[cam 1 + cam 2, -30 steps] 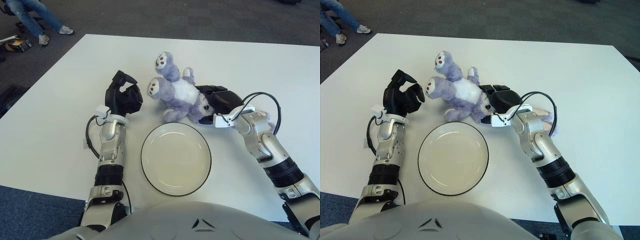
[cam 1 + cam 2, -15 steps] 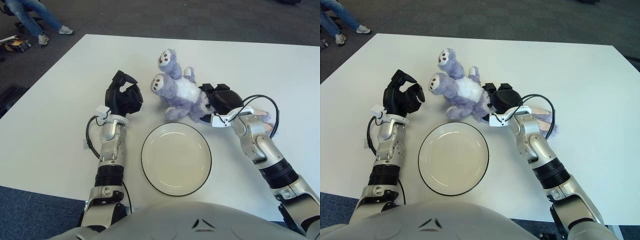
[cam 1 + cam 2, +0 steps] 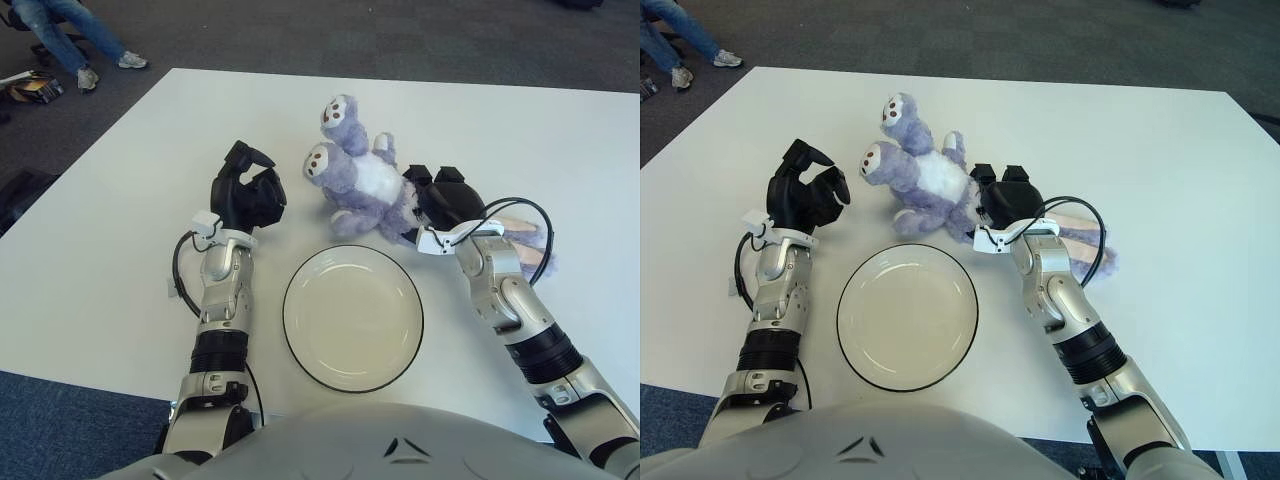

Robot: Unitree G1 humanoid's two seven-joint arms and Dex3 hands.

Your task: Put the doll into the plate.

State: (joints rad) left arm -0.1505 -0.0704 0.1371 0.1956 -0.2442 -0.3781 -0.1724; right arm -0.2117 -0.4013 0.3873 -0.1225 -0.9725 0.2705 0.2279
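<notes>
1. I take the plate (image 3: 352, 318) as my landmark; it is white with a dark rim, it lies flat on the white table (image 3: 120, 220) near the robot's body, and I see nothing in it.
2. The doll (image 3: 362, 185), a purple plush animal with a white belly, lies on the table just behind the far rim of the plate, outside of it.
3. Its two round feet with dark spots point away from the plate and a little to the left, and the rest of the body goes to the right, under my right hand.
4. My right hand (image 3: 447, 200) is behind the plate and to its right, pressed on the right end of the doll.
5. The black fingers (image 3: 989, 178) of this hand curl over the plush, so the doll lies directly under and between them; I judge that they are still closing around it and do not grip it yet, but the contact from below is hidden.
6. A striped purple and pink part shows right of this hand, behind the forearm.
7. My left hand (image 3: 248, 195) is left of the plate and a little behind it, raised upright.
8. Its fingers (image 3: 247, 157) are curled toward the palm and hold nothing; the doll's feet are near to them but apart.
</notes>
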